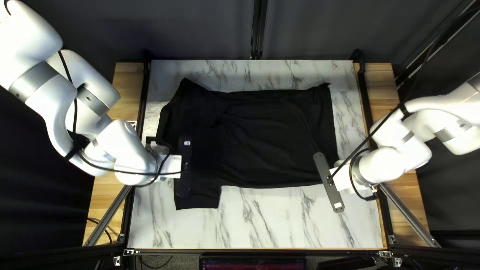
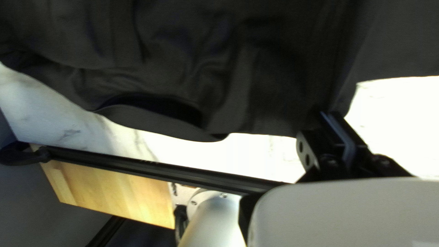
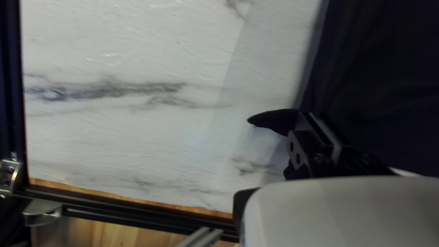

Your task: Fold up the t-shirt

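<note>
The black t-shirt (image 1: 270, 135) lies sideways across the table, a sleeve jutting toward the near edge at its left. My left gripper (image 1: 185, 166) is over the shirt's left part; my right gripper (image 1: 329, 182) is at its near right corner. In the left wrist view, the left gripper (image 2: 333, 120) is shut on an edge of the t-shirt (image 2: 256, 87), a loose fold hanging beside it. The right gripper (image 3: 315, 120) in the right wrist view is shut on the shirt's corner, and a pointed bit of cloth (image 3: 273, 120) sticks out past the fingers.
The marble-patterned tabletop (image 1: 260, 220) shows around the shirt. Black rails run along the table's sides, with wooden strips (image 1: 127, 95) outside them. A dark curtain (image 1: 200, 30) hangs behind the far edge, and a screen (image 1: 252, 263) stands at the near edge.
</note>
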